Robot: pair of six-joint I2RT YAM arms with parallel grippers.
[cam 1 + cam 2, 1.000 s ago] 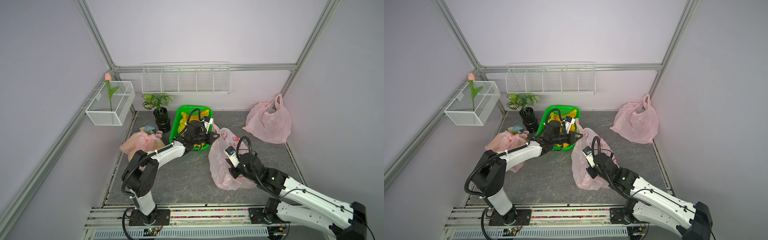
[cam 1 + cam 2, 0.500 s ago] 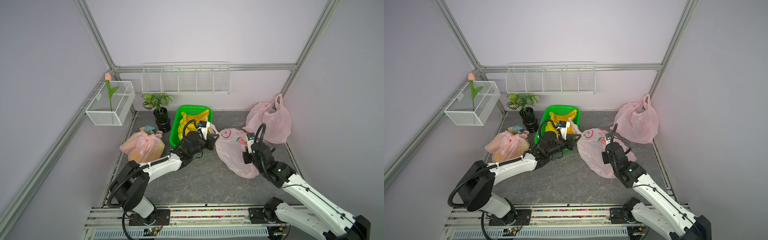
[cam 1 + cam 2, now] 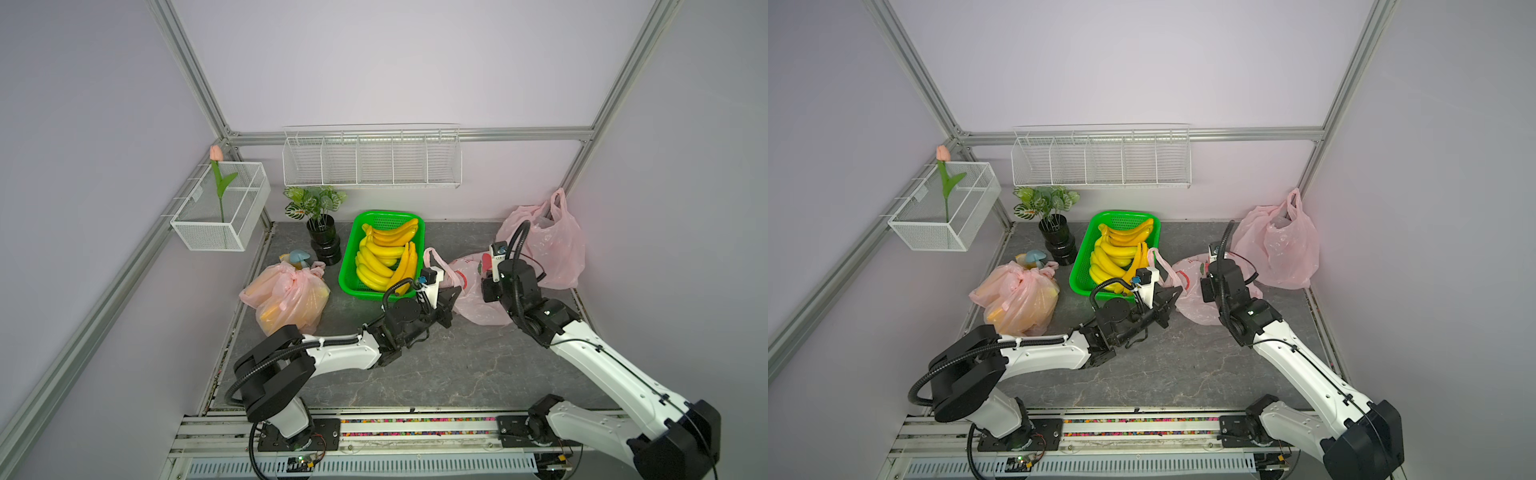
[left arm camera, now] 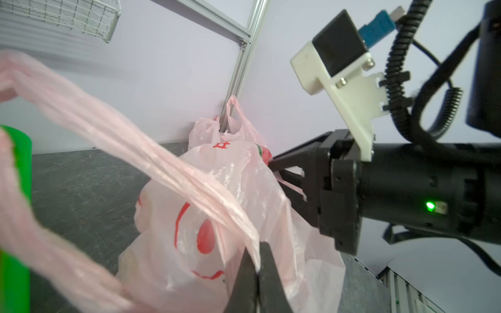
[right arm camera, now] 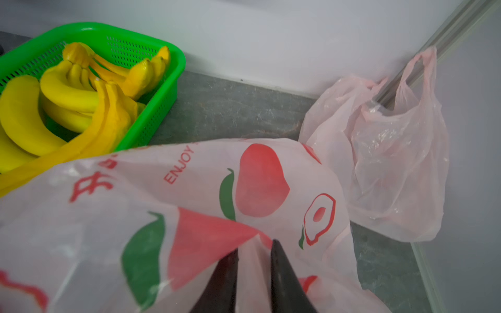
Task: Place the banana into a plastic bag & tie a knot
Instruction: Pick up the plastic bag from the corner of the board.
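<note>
A pink plastic bag (image 3: 473, 299) (image 3: 1192, 303) printed with red fruit is held up above the grey table, right of the green basket (image 3: 353, 274). My left gripper (image 4: 256, 252) (image 3: 451, 297) is shut on one stretched handle strip (image 4: 162, 162) of the bag, at its left side. My right gripper (image 5: 254, 248) (image 3: 486, 286) sits at the bag's right side. Its jaws stand slightly apart, with loose bag film (image 5: 217, 189) between them. Several yellow bananas (image 3: 386, 257) (image 5: 67, 89) fill the basket. I cannot tell whether a banana is inside the bag.
A knotted pink bag holding fruit (image 3: 286, 295) lies at the left. Another pink bag (image 3: 544, 245) slumps in the back right corner. A potted plant (image 3: 320, 232) stands to the left of the basket. Wire racks (image 3: 370, 158) hang on the walls.
The printed bag went from standing at the front centre to being held up farther back and right. The right gripper swung to its right side and its jaws parted. The left gripper drew back off the basket.
</note>
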